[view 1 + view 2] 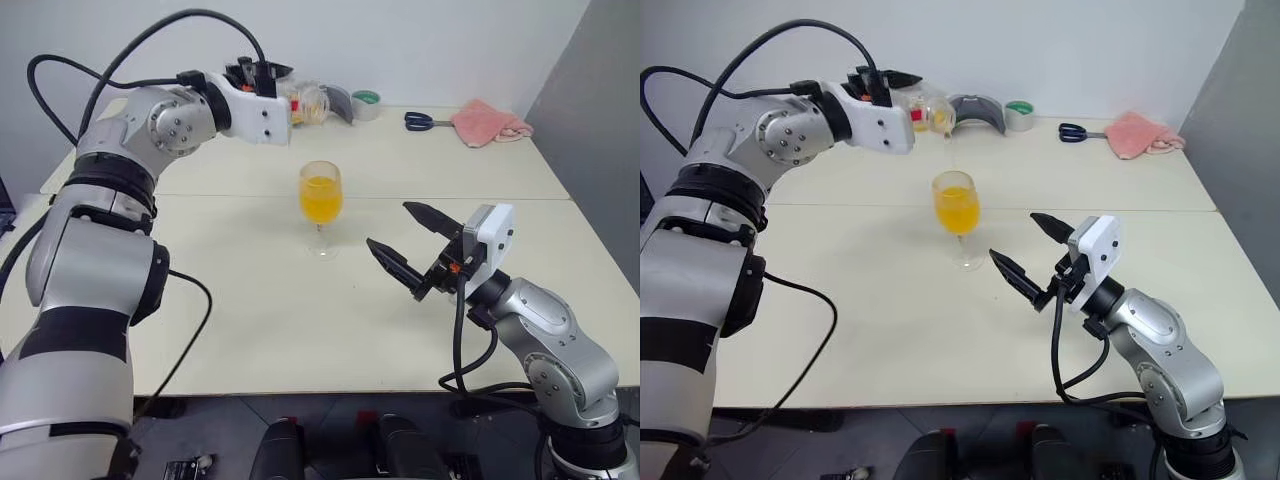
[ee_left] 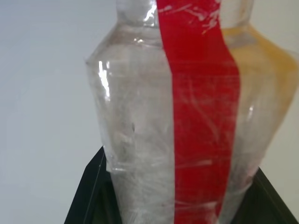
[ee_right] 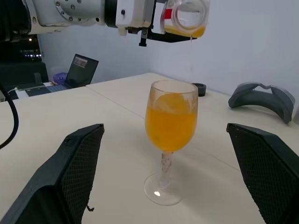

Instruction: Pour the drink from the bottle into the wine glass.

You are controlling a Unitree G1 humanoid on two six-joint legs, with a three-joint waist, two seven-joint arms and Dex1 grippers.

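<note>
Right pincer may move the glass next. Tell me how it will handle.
The glass is probably top-heavy: juice fills most of the bowl above a thin stem, so a high push could tip it. Its clear walls look fragile and perhaps slippery. The round foot should slide rather than roll.

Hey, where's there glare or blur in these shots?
Left wrist view: bottle fills the frame, white highlights on its plastic, edges soft. Right wrist view: wine glass sharp, bright glint on its foot; near fingers slightly soft. Eye views: even light, faint shadows on table.

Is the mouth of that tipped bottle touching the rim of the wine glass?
Apart. The right wrist view shows the bottle held well above the wine glass, with open space between mouth and rim.
</note>
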